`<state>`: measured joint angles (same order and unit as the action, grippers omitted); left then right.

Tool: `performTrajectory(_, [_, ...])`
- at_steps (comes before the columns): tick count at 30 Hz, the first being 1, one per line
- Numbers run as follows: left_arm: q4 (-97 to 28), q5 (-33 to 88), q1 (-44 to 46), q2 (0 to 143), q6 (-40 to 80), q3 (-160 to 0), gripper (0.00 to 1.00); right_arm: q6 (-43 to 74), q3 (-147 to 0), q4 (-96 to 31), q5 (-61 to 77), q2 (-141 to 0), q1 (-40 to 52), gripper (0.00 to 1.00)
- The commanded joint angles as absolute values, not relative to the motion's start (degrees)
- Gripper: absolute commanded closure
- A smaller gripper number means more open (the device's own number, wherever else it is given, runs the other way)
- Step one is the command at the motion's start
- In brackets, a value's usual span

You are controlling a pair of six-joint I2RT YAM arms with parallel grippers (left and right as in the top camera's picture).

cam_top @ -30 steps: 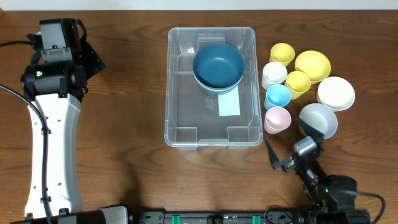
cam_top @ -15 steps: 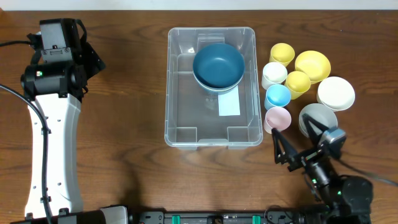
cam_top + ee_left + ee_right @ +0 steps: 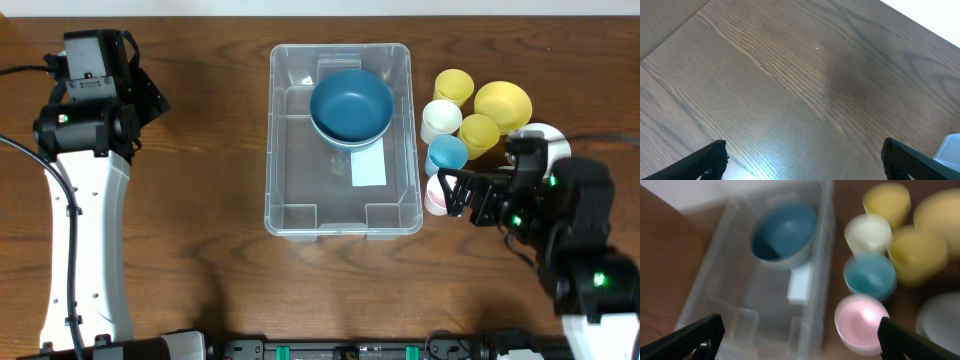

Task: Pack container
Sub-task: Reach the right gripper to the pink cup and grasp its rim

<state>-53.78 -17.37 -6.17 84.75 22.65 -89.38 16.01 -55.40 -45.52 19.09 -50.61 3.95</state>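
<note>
Container (image 3: 300, 190): large clear plastic rectangular bin with rounded corners and a white label (image 3: 367, 168) on its base. It stands mid-way across the brown wooden table (image 3: 200, 260).
Contents: dark blue round bowl (image 3: 351, 104) at the far end, with a paler rim showing beneath it. The near half is bare.
Loose stock: pink cup (image 3: 861, 321), blue cup (image 3: 447, 153), white cup (image 3: 440, 120) and yellow cups and bowls, all just right of the bin's right wall.
Right gripper (image 3: 447, 193): fingers spread wide and empty, above the pink cup.
Left gripper (image 3: 807, 157): fingers spread wide and empty, over bare wood well left of the bin.
Handling, judged: light, thin-walled and smooth; the walls likely flex, and the bin may slide if nudged.
Hold point, judged: too wide to span. Pinch the rolled rim at a long wall, or steady it from outside.
Risk: a bowl catching the rim could shift the bin.
</note>
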Motion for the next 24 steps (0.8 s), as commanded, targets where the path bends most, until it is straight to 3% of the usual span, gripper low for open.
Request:
performTrajectory(1, [-53.9, -18.6, -6.4, 84.7, 23.0, -90.3, 0.02, 12.4, -63.4, -51.9, 14.0, -55.8, 3.6, 0.01])
performTrajectory(11, [-53.9, -18.6, -6.4, 84.7, 23.0, -90.3, 0.02, 10.3, -68.4, -64.3, -1.8, -62.3, 2.8, 0.01])
performTrajectory(21, [-54.0, -18.6, -6.4, 84.7, 23.0, -90.3, 0.02, 11.3, -67.7, -68.5, -1.3, -63.9, 2.9, 0.01])
performTrajectory(24, [-53.9, -18.6, -6.4, 84.7, 23.0, -90.3, 0.02, 11.3, -67.7, -68.3, -1.0, -66.3, 2.8, 0.08])
